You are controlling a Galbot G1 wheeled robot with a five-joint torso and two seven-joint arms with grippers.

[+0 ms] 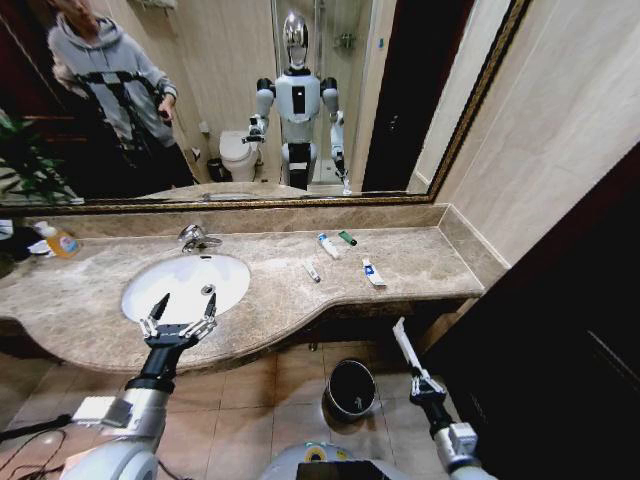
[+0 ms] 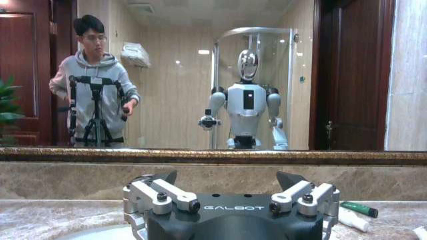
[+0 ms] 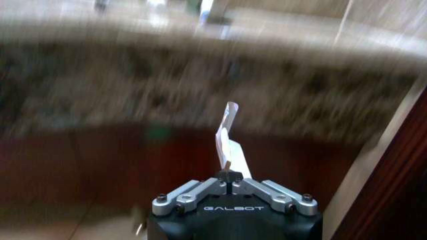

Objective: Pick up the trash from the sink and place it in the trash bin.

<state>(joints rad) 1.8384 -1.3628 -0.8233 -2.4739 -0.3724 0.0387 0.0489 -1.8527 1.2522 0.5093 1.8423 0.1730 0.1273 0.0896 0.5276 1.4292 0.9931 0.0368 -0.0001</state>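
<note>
Below the counter edge, a white sachet is held clamped in the right gripper, just beside the bin. Four pieces are left beside the sink. Over it, the left gripper is spread open.

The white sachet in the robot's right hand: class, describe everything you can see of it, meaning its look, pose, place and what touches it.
The white sachet is a thin, flat, long strip, plain white and slightly bent near its free end, like soft plastic or foil. The right hand is shut on its lower end, so it sticks up and out from the fingertips. It hangs in the air below the front edge of the marble counter, over the tiled floor, to the right of the black bin and not yet above it. Nothing else touches it.
</note>
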